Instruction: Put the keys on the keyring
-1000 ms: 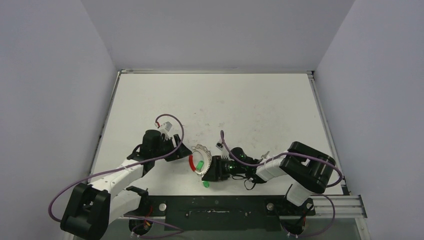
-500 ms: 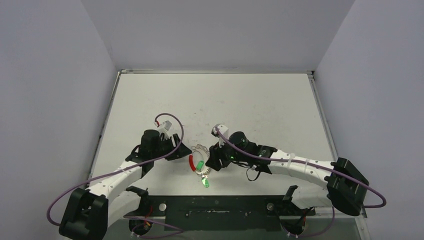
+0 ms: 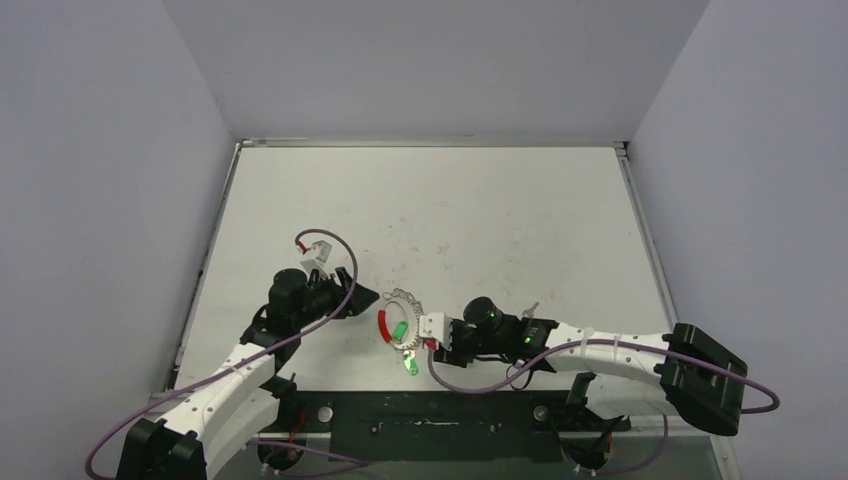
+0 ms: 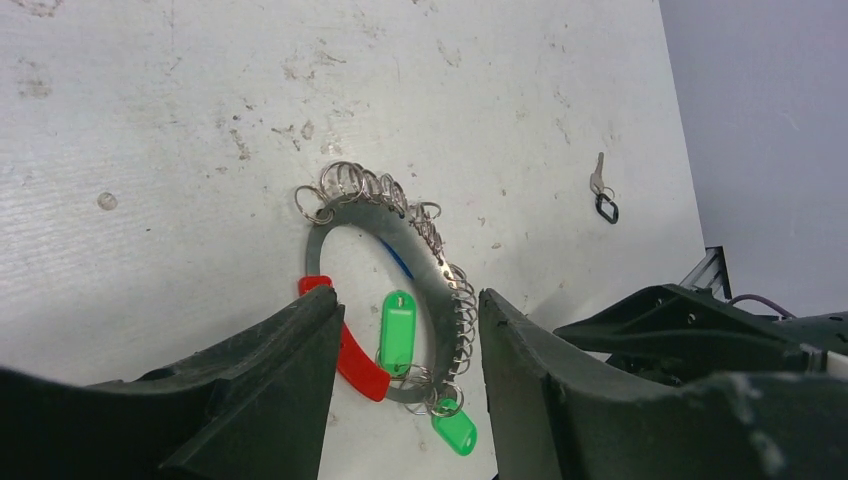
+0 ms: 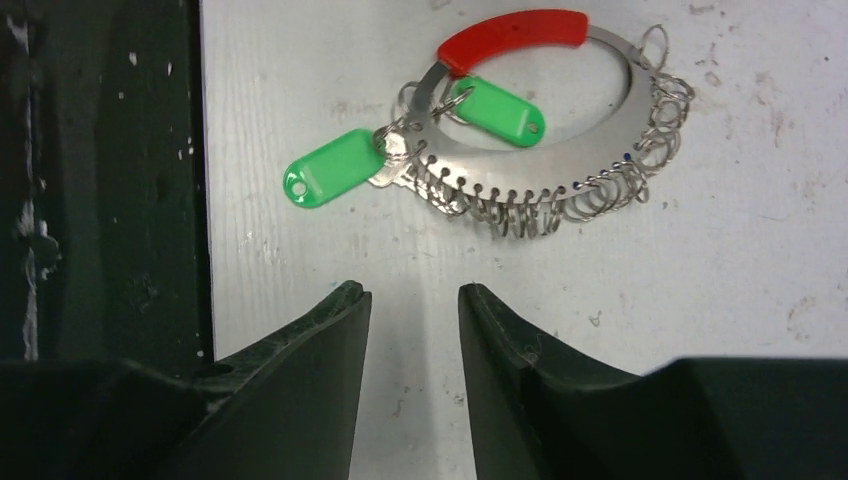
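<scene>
Two green keys [image 5: 498,110] already hang from the keyring [image 5: 560,168], which lies flat on the counter [image 3: 480,220] between the arms. The left end effector [image 4: 407,296] hovers just beside it with its fingers apart and nothing between them. The right end effector [image 5: 412,292] faces it from the other side, likewise parted and empty.

A loose silver key [image 4: 597,178], tied to a thin black loop, lies well apart from the keyring, toward the right arm. It is probably the next one to go on. Doing that well likely means one arm pinning the flat band by its red section [image 5: 512,27] while the other fetches the key by its shaft. The head should stay free for threading.

The keyring is a flat band of dull grey metal, punched with a row of small holes. A fringe of thin split rings [image 5: 600,195] crowds its outer edge. These are fine and springy-looking, so they may tangle or slip. The green heads are smooth, glossy plastic with rounded ends. The counter is matt white, scuffed and speckled.
</scene>
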{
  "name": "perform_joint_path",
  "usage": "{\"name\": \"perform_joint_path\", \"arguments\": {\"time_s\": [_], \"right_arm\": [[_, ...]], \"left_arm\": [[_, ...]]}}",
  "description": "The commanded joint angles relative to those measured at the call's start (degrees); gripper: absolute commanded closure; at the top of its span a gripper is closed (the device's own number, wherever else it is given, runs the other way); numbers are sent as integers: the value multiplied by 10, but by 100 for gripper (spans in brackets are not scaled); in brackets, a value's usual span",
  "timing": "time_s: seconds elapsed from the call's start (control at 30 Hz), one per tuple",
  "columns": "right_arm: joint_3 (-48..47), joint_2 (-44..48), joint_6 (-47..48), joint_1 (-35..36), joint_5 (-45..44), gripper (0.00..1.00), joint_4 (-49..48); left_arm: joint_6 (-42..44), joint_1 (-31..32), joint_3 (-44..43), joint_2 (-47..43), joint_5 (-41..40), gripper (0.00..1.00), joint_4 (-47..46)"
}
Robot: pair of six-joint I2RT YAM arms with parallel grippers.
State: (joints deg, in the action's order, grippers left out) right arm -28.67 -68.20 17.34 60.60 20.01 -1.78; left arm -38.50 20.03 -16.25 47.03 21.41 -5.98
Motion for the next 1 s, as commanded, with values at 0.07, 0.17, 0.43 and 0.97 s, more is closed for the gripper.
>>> {"name": "perform_joint_path", "arguments": {"time_s": [0.07,0.17,0.43,0.97], "right_arm": [[59,-23,170,44,-17,64,-154],[60,-61,182,47,-19,68,-192],[49,-154,199,53,-47,73,-261],[24,-182,243,50,-59,79,-238]], "left_arm": [[-13,-3,20,-25,-13,51,-53],[-10,-3,20,-27,-16,52,-55],[-5,-3,17,-31,-17,54,-57],[-5,-3,8,-33,-24,55,-53]]}}
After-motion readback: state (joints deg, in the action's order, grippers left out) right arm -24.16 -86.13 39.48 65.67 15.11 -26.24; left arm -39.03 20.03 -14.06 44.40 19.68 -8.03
